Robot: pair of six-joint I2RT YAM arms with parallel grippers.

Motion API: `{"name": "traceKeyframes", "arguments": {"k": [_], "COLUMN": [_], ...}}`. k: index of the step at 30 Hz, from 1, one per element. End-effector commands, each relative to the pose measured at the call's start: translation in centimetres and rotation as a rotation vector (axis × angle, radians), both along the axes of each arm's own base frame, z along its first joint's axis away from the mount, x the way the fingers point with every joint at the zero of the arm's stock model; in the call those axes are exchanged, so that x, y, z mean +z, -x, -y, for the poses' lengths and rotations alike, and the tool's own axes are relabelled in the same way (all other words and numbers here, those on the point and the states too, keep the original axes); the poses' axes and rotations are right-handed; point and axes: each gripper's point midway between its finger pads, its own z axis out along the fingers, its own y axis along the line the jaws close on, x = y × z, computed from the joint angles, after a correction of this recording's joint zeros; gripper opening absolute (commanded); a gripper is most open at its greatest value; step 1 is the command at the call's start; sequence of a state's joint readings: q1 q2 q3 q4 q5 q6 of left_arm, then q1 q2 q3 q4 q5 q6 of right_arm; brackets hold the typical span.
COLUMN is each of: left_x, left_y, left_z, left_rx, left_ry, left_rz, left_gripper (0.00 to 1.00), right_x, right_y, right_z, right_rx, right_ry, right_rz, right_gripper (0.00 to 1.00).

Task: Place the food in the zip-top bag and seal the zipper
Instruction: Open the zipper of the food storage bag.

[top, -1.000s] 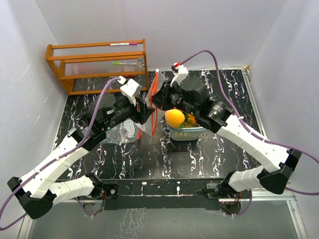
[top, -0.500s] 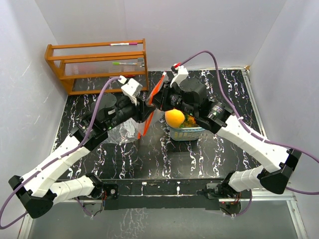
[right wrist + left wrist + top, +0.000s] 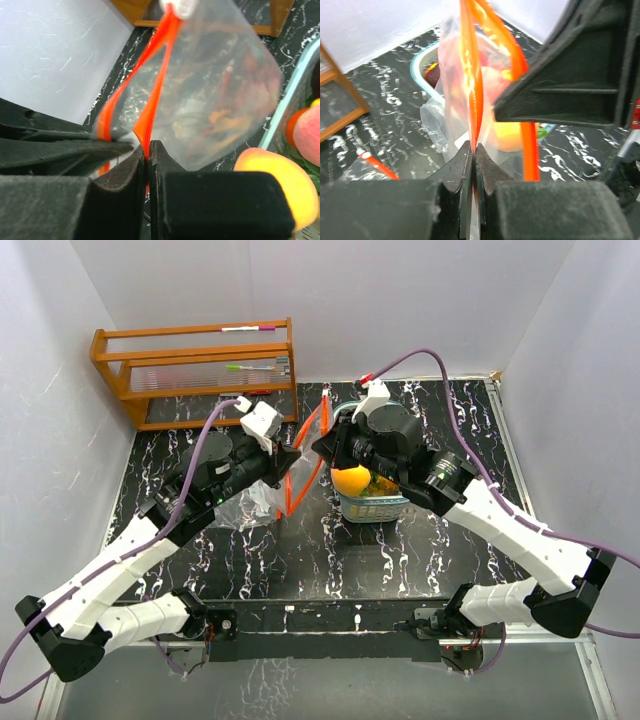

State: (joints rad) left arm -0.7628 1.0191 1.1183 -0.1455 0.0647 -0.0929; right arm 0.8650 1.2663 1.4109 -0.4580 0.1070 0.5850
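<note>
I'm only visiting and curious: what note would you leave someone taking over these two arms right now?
Left arm: jaws shut on the orange zipper edge of the clear plastic zip-top bag.
Right arm: jaws shut on the other zipper edge; mouth partly open.
Toy fruits, a yellow-orange one on top, sit in the teal plastic basket beside the bag.
Done: bag gripped.
Left: load the fruit, seal the zipper.

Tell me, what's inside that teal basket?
Toy fruit: a large yellow-orange fruit on top in the teal basket, plus a pink fruit beside it. The right arm covers the basket's far part, so anything there is hidden.
</note>
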Motion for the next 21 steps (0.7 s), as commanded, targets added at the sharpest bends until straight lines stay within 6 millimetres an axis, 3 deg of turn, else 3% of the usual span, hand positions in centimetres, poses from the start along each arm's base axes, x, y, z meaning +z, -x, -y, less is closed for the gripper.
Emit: {"name": "traceKeyframes", "arguments": {"k": [1, 7, 16, 19, 21], "left_x": [2.2, 2.7, 4.3, 4.9, 4.9], "left_y": [-1.3, -4.0, -4.8, -4.6, -4.6], "left_z": [-4.0, -9.7, -14.1, -14.4, -14.0], "left_rx": [0.192, 0.518, 0.746, 0.748, 0.726], "left_ry": [-0.047, -0.163, -0.241, -0.237, -0.229], "left_rz": [0.083, 0.158, 0.229, 0.243, 0.245], "left_gripper": [0.00, 0.00, 0.00, 0.00, 0.00], "right_x": [1.1, -0.5, -5.6, -5.7, -4.8], "right_y": [-0.2, 0.8, 1.2, 1.1, 1.3], "right_z": [2.1, 4.8, 10.9, 10.2, 7.9], "right_rx": [-0.092, -0.163, -0.417, -0.376, -0.241], "right_ry": [0.000, 0.058, 0.207, 0.201, 0.181], "right_rz": [0.024, -0.046, -0.149, -0.127, -0.077], "right_gripper": [0.08, 0.08, 0.08, 0.08, 0.23]}}
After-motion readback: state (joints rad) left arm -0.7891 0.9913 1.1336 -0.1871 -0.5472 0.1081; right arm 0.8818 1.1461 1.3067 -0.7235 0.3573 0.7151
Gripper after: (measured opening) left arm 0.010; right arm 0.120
